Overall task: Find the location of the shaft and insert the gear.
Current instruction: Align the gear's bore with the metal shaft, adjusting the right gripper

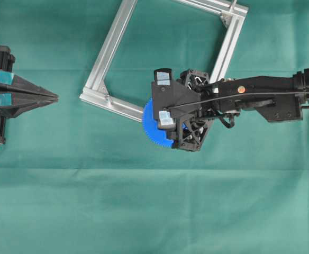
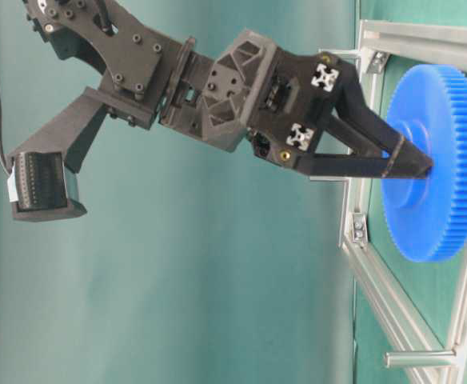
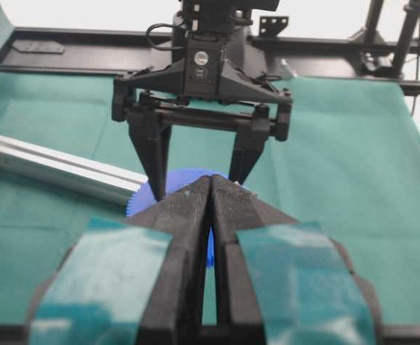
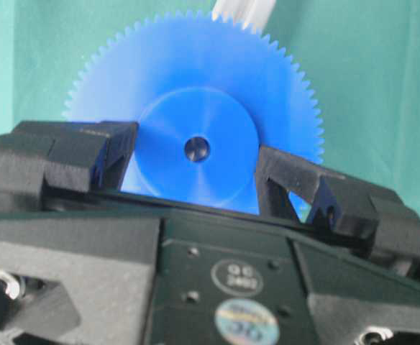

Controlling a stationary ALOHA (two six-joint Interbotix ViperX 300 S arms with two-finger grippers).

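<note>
The blue gear (image 1: 152,126) lies flat between my right gripper's fingers. My right gripper (image 1: 166,117) is shut on the gear's raised hub (image 4: 195,147), with one finger (image 4: 109,154) on each side of the hub. The gear (image 2: 433,160) sits at the frame's near rail, and its rim overlaps that rail. It also shows in the left wrist view (image 3: 144,203). My left gripper (image 1: 54,97) is shut and empty at the far left edge, pointing at the gear. Upright silver shafts are in view on the frame.
A square aluminium frame (image 1: 108,53) with silver corner brackets (image 1: 226,20) lies tilted on the green cloth (image 1: 144,201) at the upper middle. Its rail shows in the left wrist view (image 3: 59,167) and at table level (image 2: 377,272).
</note>
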